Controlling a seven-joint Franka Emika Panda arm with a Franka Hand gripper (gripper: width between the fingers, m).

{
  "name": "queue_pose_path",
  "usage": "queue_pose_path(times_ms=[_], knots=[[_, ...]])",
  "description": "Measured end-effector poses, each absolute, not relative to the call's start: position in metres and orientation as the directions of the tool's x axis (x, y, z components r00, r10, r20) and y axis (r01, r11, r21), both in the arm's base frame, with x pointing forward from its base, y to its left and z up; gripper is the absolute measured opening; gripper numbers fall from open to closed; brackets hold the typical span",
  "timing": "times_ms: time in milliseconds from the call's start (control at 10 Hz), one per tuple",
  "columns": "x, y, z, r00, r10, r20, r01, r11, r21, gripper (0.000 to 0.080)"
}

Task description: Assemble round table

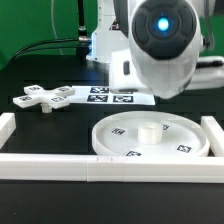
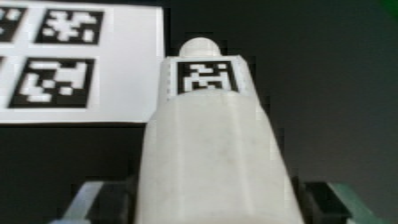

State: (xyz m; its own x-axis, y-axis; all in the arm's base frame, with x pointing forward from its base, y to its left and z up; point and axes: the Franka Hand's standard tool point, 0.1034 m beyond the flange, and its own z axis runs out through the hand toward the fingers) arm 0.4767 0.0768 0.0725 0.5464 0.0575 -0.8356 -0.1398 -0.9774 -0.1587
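**Claw** (image 2: pixel 214 205): I read it as clamped on the leg (image 2: pixel 210 130). In the wrist view a dark finger (image 2: pixel 103 205) sits tight against each side of the white shaft. In the exterior view the arm (image 1: pixel 160 45) hides the claw, so I go by the wrist view alone.

**Leg:** held in the claw with its tagged end pointing away from the wrist. The marker board (image 2: pixel 71 60) lies beyond it. I cannot tell whether the tip touches the surface (image 1: pixel 60 130).

**Disc** (image 1: pixel 165 142): flat on the surface with the rim up and the hub (image 1: pixel 150 127) at its centre, nothing on it. It lies inside the rails (image 1: pixel 100 165), near the front one.

**Foot** (image 1: pixel 45 98): lying on the surface at the exterior view's left, just beside the marker board and well apart from the disc.

**Step in hand (my judgement):** bring the leg to the hub; nothing is joined yet.

**How I would do it:**
- Keep the grip firm and low on the shaft.
- Carry the leg high enough to pass over the rim.
- Stop directly above the hub with the leg upright.
- Check centring in the wrist view before going down.
- Lower slowly until the end seats, then turn gently if the joint needs it.
- Avoid any sideways push, since the disc looks free to slide.
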Motion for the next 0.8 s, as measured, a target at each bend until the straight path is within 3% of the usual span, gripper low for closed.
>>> queue_pose_path(times_ms=[100, 500, 800], knots=[[0.487, 0.076, 0.08, 0.563, 0.074, -0.823, -0.129, -0.976, -0.176, 0.0407], [0.505, 0.077, 0.069, 0.703, 0.039, -0.71, -0.125, -0.976, -0.177, 0.0409], [0.53, 0.069, 0.101, 0.804, 0.057, -0.592, -0.084, -0.975, -0.208, 0.0409]])
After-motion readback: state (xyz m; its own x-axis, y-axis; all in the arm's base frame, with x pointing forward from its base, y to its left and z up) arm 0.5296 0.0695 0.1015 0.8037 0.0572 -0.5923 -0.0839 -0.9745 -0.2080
